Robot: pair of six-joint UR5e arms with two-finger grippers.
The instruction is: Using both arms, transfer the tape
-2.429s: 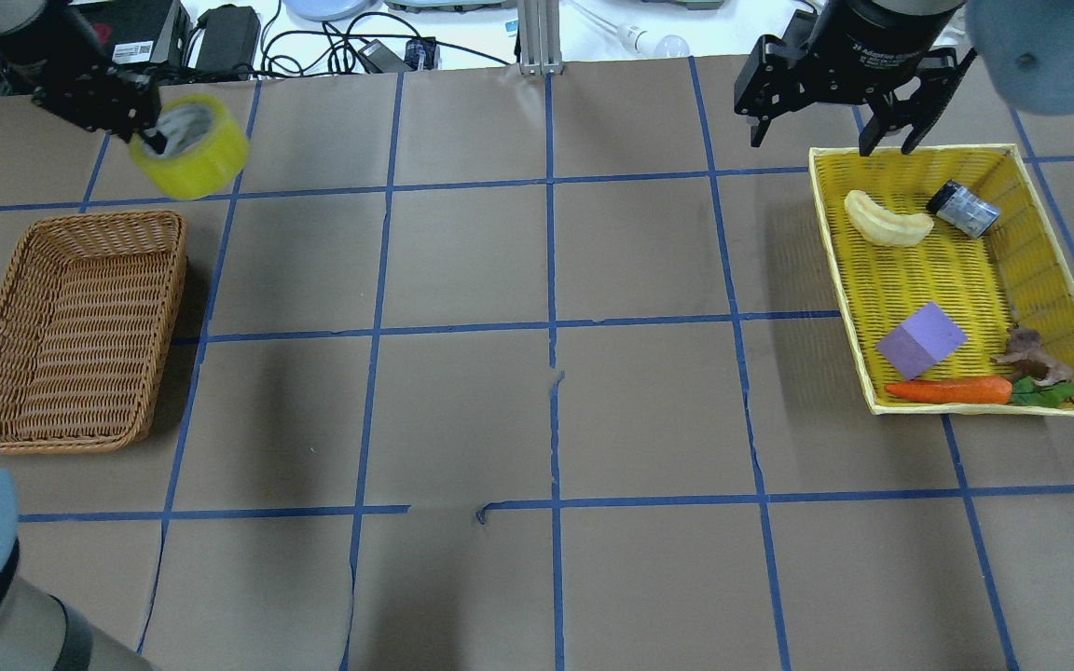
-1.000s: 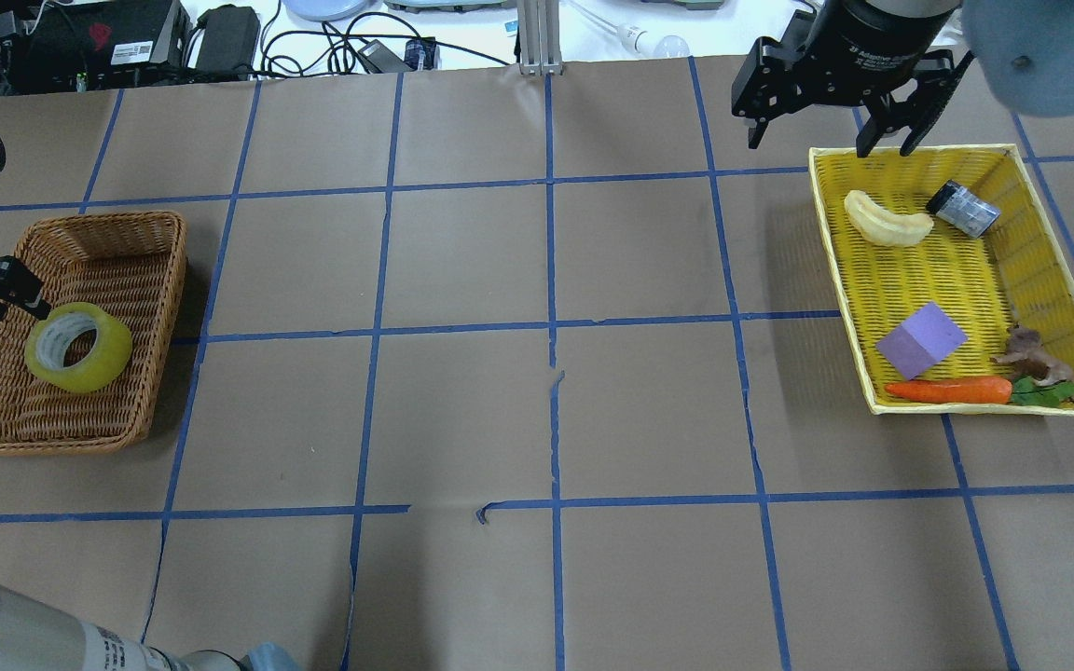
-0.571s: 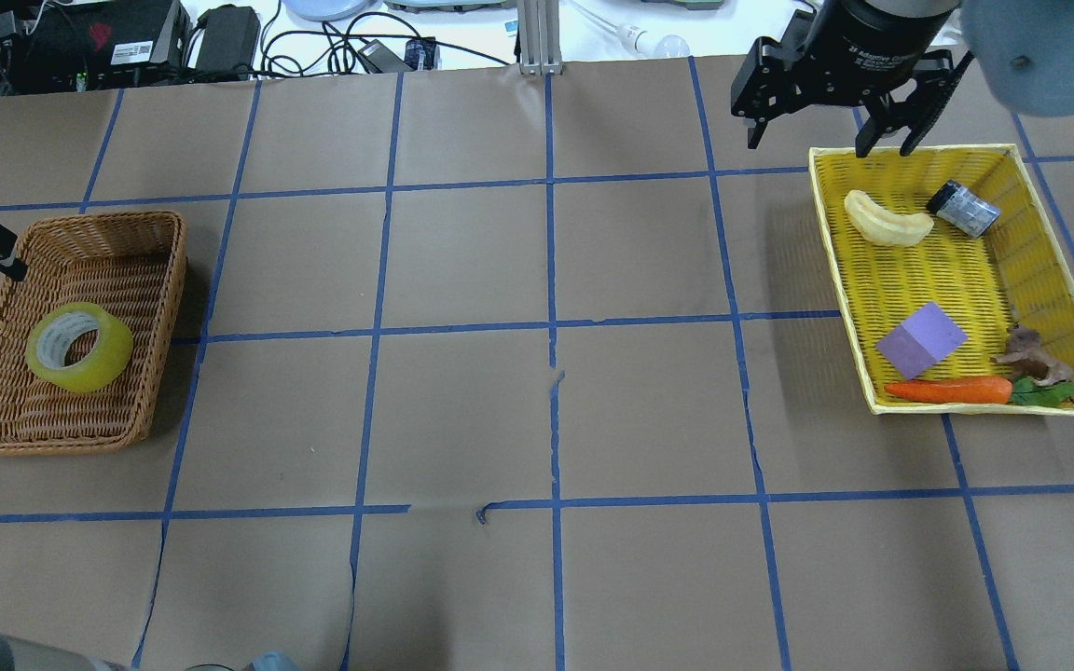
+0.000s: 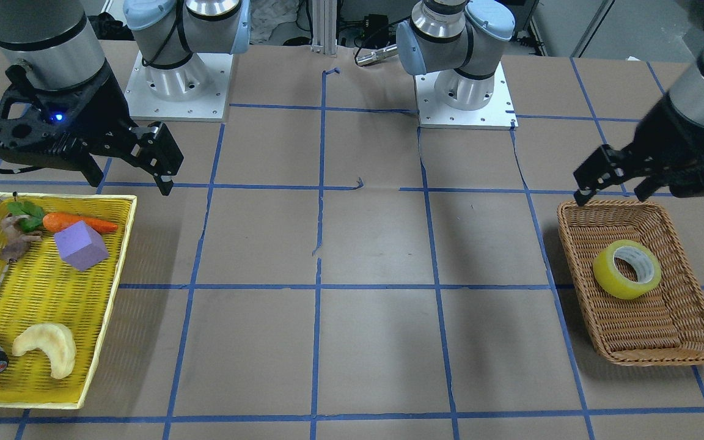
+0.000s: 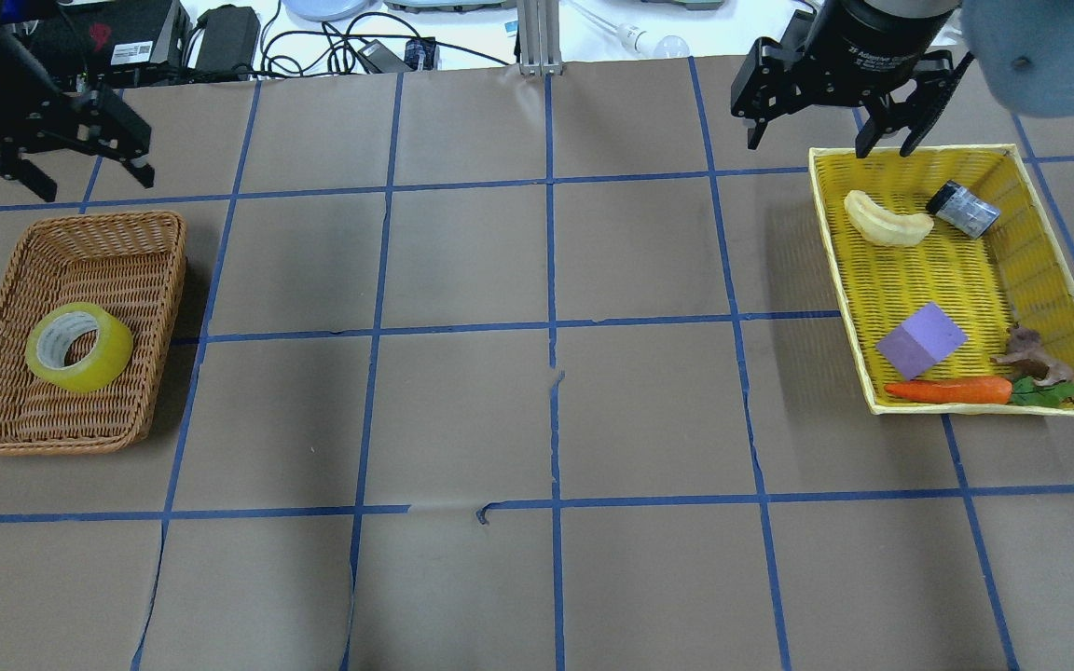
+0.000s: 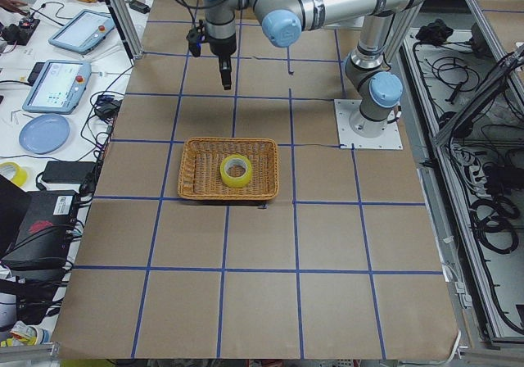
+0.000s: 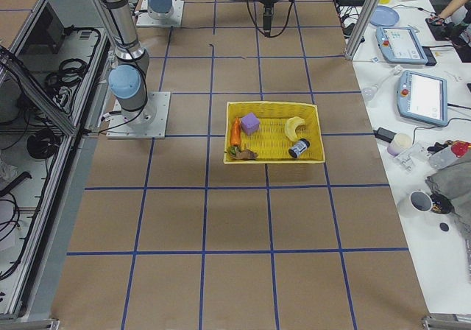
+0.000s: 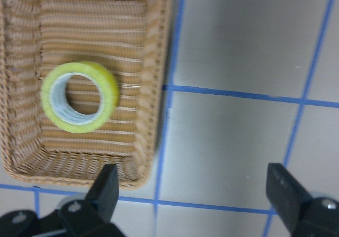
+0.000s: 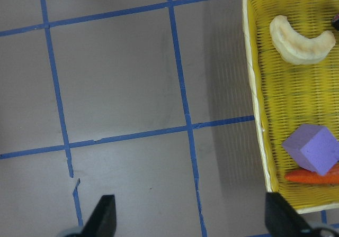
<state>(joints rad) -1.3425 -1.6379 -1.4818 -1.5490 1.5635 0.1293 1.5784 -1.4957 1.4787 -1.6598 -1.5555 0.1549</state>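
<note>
The tape [image 5: 78, 347] lay inside the wicker basket [image 5: 167, 335] on the robot's left side of the tabletop, its hole facing mostly upward and nothing touching it. The left end effector [image 5: 97, 184] hovered above the tabletop just beyond the basket's far end, jaws spread wide and empty; its wrist view looked down on the roll off to the upper left, not between the two well-separated fingers [image 8: 106, 187]. The right end effector [image 5: 817, 144] hung over the far edge of the yellow tray [image 5: 842, 280], also wide apart and holding nothing, clear of the banana-shaped piece [image 5: 887, 222], the small silver-black roll [image 5: 963, 209], the purple block [image 5: 919, 340] and the carrot [image 5: 947, 390]. Judged from this, the placement looked complete, and the step in hand was getting the left arm clear without undoing it. Doing that well probably meant leaving the jaws apart, travelling at a height that cleared the wicker rim, and heading away from the basket rather than back across it, since a fingertip catching the weave could drag the light basket and roll the tape onto its edge. The right arm needed no reach; lifting straight away from the tray's rim would avoid nudging it.
</note>
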